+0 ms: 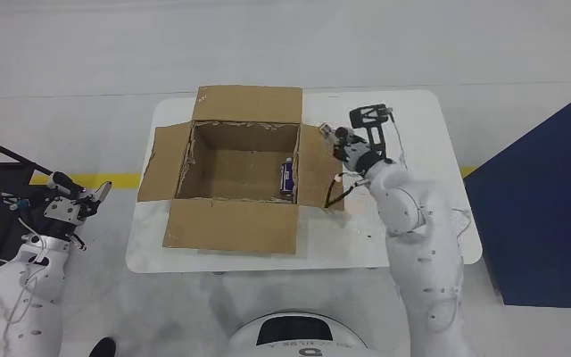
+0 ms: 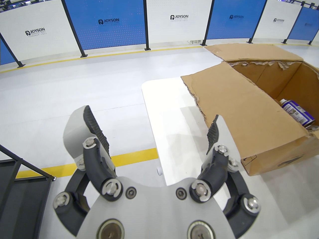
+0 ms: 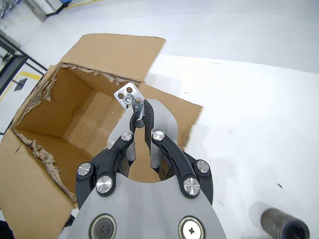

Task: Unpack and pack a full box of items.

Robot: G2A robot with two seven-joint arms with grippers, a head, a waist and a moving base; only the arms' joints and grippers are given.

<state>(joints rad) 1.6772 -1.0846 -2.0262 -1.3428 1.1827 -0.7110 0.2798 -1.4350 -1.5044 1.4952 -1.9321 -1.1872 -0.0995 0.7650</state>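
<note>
**Cardboard box stands open, and the right fingers hold a small metal plate**

The cardboard box (image 1: 230, 227) stands on the left half of the white table (image 1: 410, 116). All four flaps are folded outward, and the rim shows torn paper edges. Inside I see one spray can (image 1: 287, 176) with a blue label. It lies on its side on the bottom of the box, against the right wall and near the front right corner. In the left wrist view the same can is partly hidden behind the left flap.

The right fingers (image 3: 149, 115) are closed almost fully on a small metal plate (image 3: 127, 96) with round holes. They pinch it by a short pin on its back side, so the plate itself stands out past the fingertips. From the top view I place these fingers above the right flap, near the far right corner of the opening. The plate is just at the rim there. I cannot tell if it touches the cardboard.

The left fingers (image 2: 96, 128) are spread wide and hold nothing. They hang beyond the left edge of the table, over the grey floor (image 2: 74, 88), well apart from the box. A yellow line (image 2: 129, 155) runs on the floor under them.

In the right wrist view a dark cylinder (image 3: 284, 221) lies on the table close to the right wrist, on the side away from the box. What it is, I cannot say.
</note>
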